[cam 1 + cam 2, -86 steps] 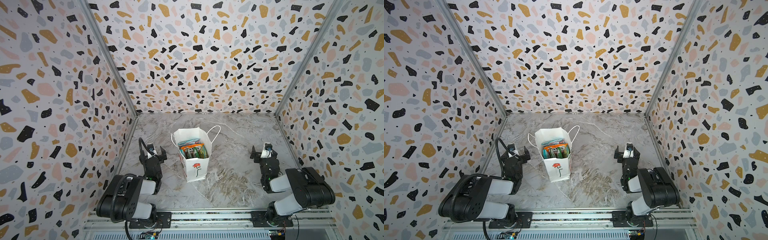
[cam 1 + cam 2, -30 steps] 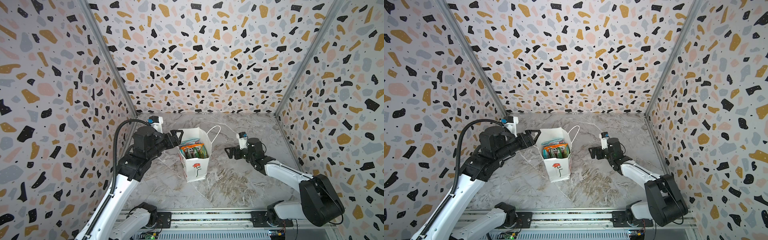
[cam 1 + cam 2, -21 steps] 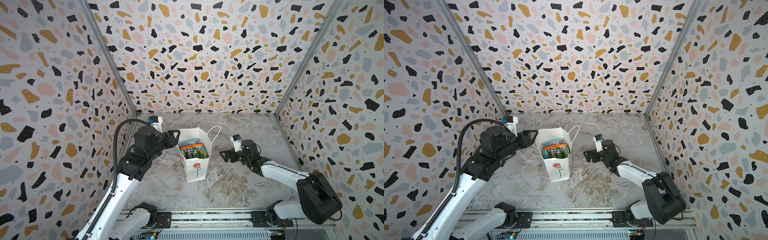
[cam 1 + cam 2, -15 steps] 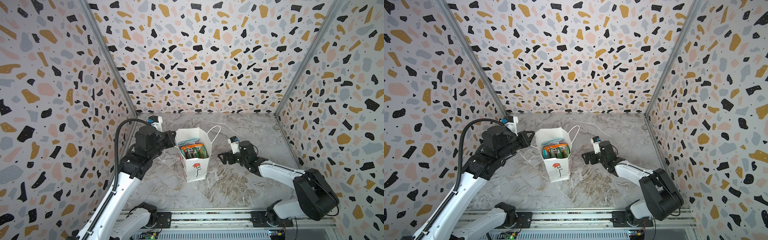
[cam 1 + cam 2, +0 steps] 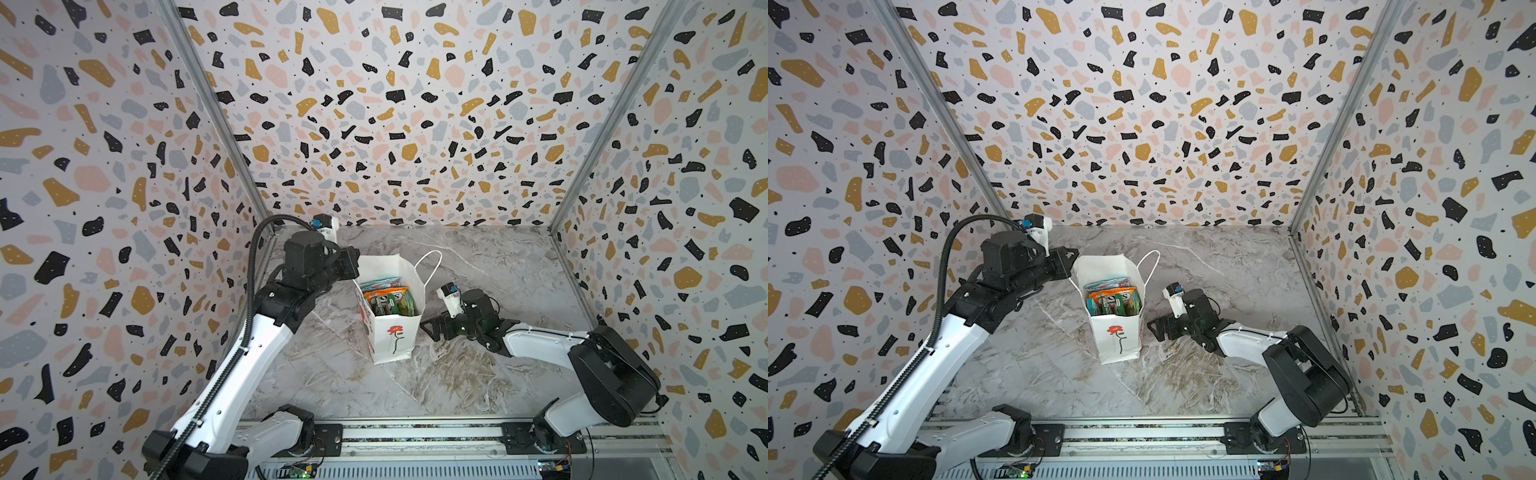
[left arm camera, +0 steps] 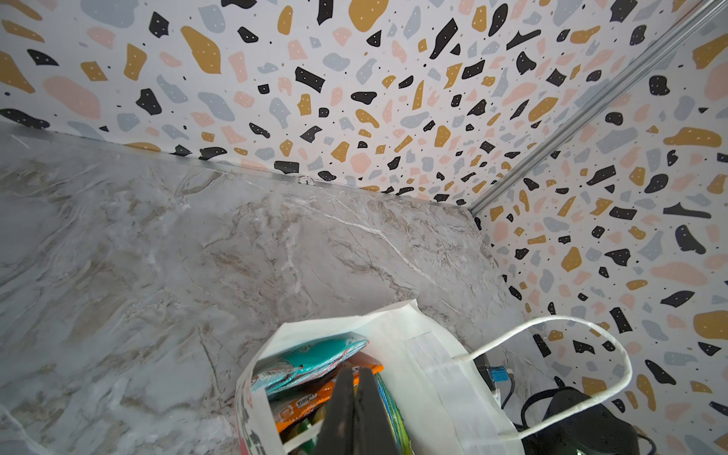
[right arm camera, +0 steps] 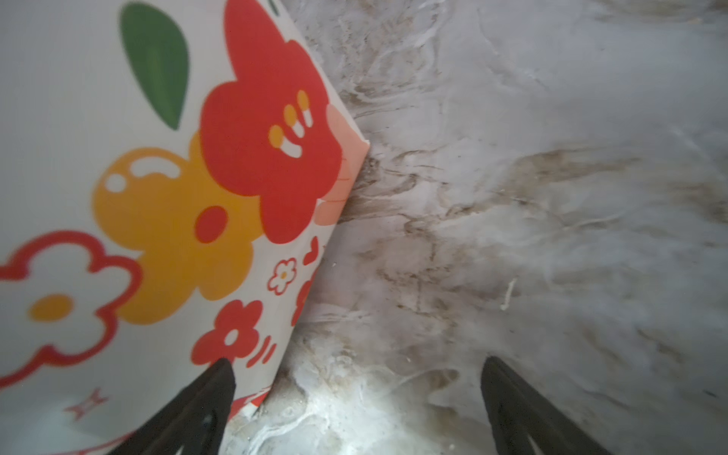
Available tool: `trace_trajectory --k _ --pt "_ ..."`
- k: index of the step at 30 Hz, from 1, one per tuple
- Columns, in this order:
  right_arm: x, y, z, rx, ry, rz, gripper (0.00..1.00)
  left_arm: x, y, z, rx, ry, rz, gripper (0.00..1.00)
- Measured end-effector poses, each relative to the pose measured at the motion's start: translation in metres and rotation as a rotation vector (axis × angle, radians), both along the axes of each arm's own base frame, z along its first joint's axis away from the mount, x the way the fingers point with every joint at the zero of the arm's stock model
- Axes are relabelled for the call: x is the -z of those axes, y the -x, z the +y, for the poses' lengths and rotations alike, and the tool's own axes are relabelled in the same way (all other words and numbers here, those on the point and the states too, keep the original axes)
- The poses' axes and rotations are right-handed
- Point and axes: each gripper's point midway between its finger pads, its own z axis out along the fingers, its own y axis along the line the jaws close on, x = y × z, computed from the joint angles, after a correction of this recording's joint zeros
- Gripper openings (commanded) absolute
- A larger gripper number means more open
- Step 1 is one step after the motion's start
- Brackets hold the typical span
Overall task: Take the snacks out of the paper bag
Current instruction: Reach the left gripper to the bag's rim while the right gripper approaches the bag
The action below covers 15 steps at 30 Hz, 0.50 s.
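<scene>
Marble tabletop (image 5: 457,374), terrazzo walls (image 5: 374,104): my left gripper (image 6: 354,372) is pressed together at the left rim of the paper bag (image 5: 392,338), and I cannot tell if paper is caught. My right gripper (image 7: 354,366) is spread wide, low beside the bag's right side, one fingertip (image 7: 220,374) nearly on it. The snacks (image 5: 388,297) stand inside the upright bag, mid-table.

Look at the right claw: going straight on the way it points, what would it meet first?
Probably the paper bag: the open right claw points at its lower side from close by. In the wrist view only one finger lines up with it.
</scene>
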Motion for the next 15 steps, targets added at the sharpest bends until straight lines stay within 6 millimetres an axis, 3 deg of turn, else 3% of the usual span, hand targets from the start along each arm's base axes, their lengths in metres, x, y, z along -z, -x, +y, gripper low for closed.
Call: trace_trajectory --k 9,15 --pt "0.018 0.009 0.032 -0.051 -0.042 0.036 0.99 -0.004 -0.042 -0.031 0.121 -0.045 -0.041 0.0" --pt "0.017 -0.004 0.062 -0.05 -0.106 0.03 0.99 -0.015 -0.078 -0.052 0.188 -0.062 -0.08 0.0"
